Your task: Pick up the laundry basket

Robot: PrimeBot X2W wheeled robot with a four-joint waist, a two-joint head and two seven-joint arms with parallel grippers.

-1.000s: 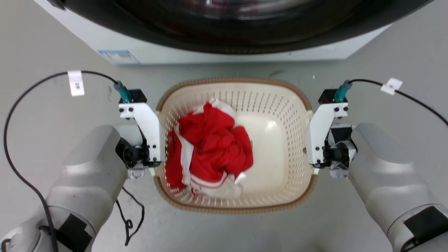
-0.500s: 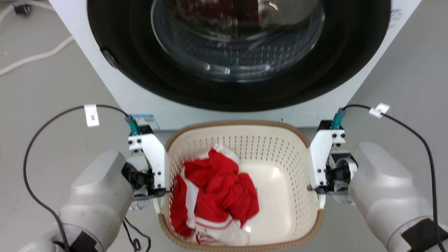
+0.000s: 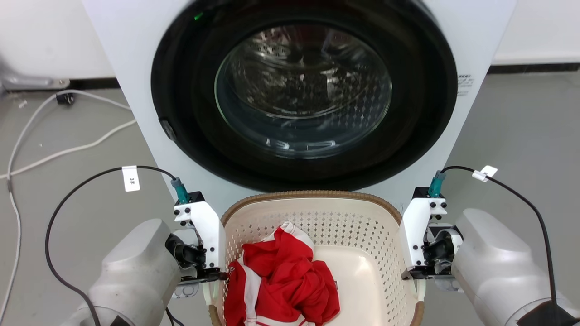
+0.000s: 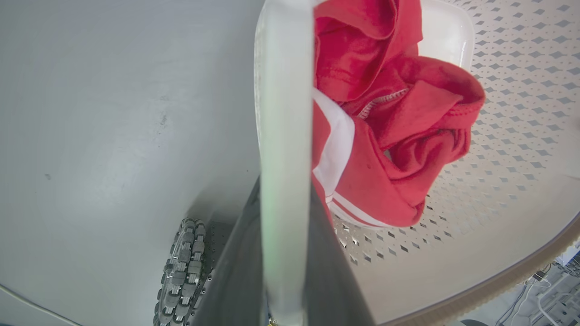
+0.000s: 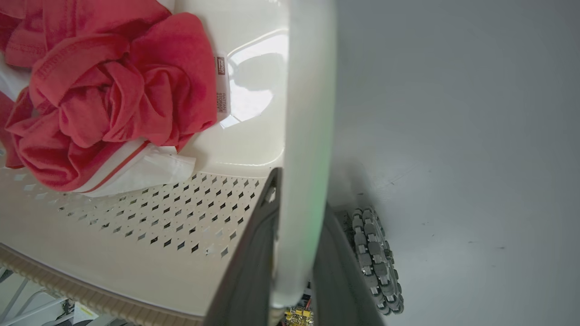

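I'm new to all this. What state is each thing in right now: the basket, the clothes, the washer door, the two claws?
laundry basket: upright, held by both side handles, apparently off the floor.
red garment: crumpled, lying in the basket's left half.
washing machine door: shut.
left gripper: shut on the left handle.
right gripper: shut on the right handle.

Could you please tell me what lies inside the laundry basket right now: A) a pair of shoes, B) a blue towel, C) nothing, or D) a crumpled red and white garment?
D: a crumpled red garment with white stripes lies inside the laundry basket, toward the robot's left side.
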